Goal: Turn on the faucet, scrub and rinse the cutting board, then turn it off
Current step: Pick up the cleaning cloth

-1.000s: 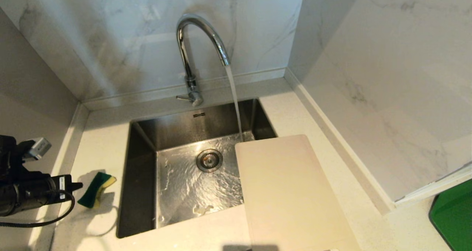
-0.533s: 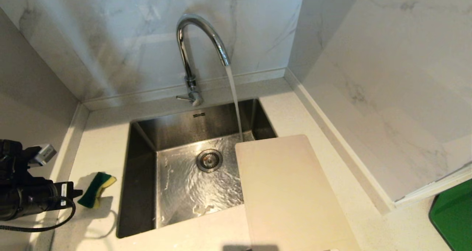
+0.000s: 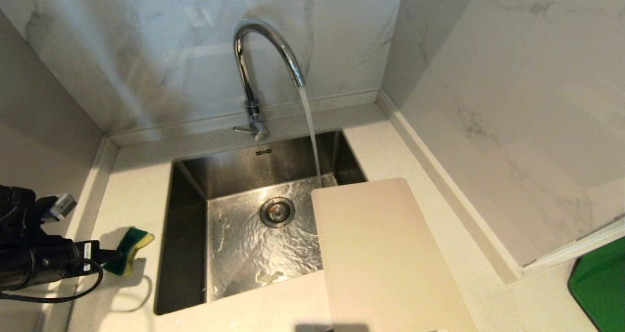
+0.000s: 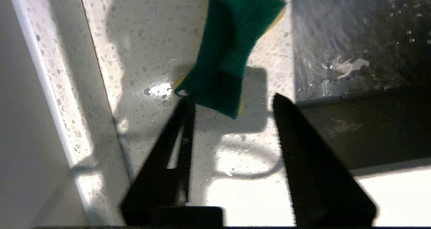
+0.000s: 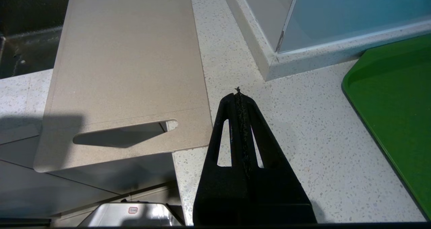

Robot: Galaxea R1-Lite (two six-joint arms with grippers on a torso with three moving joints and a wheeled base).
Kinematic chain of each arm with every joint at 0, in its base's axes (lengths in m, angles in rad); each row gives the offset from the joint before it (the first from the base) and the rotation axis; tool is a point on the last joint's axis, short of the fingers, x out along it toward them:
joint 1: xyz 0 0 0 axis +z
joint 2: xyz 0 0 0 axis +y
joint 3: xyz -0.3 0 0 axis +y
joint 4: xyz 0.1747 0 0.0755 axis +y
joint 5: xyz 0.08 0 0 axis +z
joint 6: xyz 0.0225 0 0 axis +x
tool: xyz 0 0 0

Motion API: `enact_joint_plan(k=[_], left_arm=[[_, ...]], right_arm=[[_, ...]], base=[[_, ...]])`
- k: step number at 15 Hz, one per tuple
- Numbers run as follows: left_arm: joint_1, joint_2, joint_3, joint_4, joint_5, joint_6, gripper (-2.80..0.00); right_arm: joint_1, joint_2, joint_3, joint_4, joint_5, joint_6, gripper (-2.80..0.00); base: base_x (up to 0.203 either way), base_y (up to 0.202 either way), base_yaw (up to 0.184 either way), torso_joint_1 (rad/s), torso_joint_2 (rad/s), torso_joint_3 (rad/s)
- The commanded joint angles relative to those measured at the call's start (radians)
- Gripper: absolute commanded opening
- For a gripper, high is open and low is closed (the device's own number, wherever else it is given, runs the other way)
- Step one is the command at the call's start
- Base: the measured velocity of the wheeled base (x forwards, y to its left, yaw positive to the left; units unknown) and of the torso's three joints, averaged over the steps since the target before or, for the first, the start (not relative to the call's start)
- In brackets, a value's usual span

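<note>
No lettering can be read anywhere — a small dark mark on the back wall of the stainless-steel sink basin (image 3: 263, 152), under the worktop's rear edge, stays illegible.

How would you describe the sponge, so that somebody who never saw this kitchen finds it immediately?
Start at the steel sink under the running faucet. On the pale counter to the sink's left lies a small sponge, with the left gripper open just before it. It is the only small soft thing there, dark green on one face and yellow on the other, unlike the big cream cutting board on the sink's right.
</note>
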Motion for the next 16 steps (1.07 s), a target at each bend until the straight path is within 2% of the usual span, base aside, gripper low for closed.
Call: enact_joint_plan(k=[1,4,10,16], left_arm=[[0.023,0.054,-0.004,-0.003,-0.004,0.018,0.0],[0.027,0.099,-0.009,-0.02,-0.004,0.034,0.0],[0.039,0.208,-0.028,-0.178,-0.002,0.037,0.0],[0.04,0.267,-0.072,-0.185,-0.002,0.036,0.0]], right_arm=[[0.0,0.0,0.0,0.0,0.0,0.0,-2.8],[0.0,0.0,0.0,0.0,0.0,0.0,-2.8],[0.0,0.0,0.0,0.0,0.0,0.0,-2.8],[0.0,0.0,0.0,0.0,0.0,0.0,-2.8]], base=[[0.0,0.0,0.0,0.0,0.0,0.0],[0.0,0.0,0.0,0.0,0.0,0.0],[0.0,0.0,0.0,0.0,0.0,0.0],[0.0,0.0,0.0,0.0,0.0,0.0]])
